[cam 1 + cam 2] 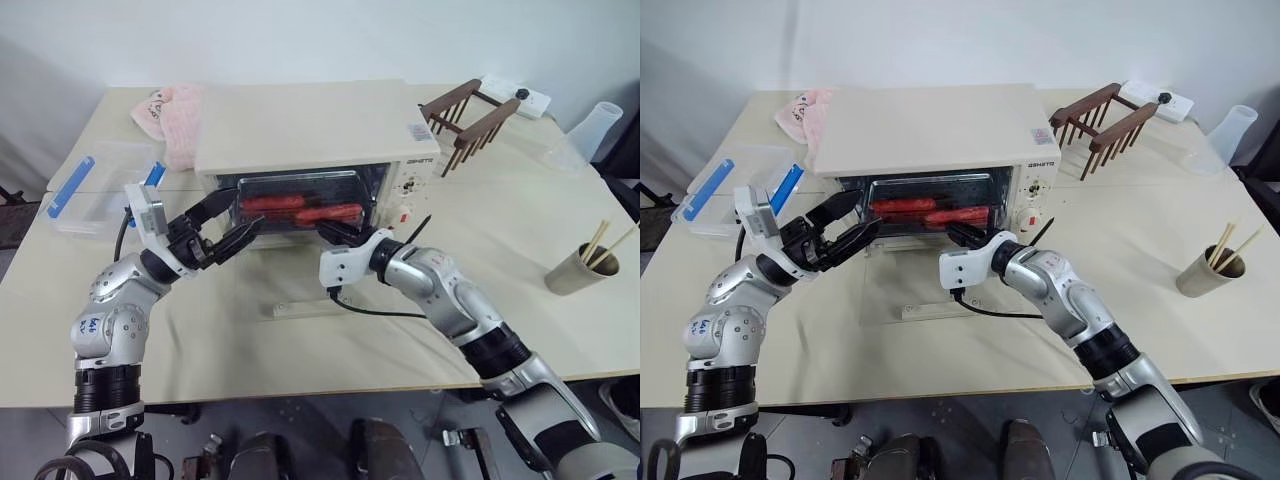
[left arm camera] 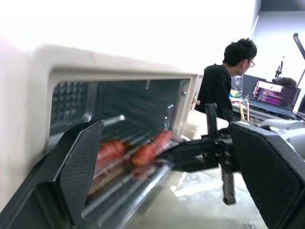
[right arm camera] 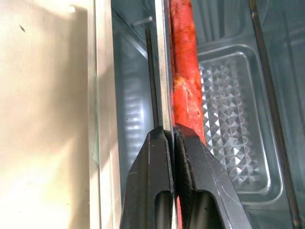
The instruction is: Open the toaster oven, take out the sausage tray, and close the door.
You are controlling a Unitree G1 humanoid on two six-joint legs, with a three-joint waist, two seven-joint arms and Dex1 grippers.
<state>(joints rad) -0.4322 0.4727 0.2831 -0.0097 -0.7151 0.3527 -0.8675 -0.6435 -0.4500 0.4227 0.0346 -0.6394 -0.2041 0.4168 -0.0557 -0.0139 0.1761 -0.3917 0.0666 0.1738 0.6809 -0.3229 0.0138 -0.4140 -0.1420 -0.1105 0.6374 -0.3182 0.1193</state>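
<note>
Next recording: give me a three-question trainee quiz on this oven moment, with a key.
1. True or false: the door of the toaster oven is shut.
2. Fill in: the left claw is ___ (open or shut).
3. What pinches the rim of the sausage tray? A: left claw. B: right claw. C: a person's hand.
Key: 1 false, it lies folded down; 2 open; 3 B.
</note>
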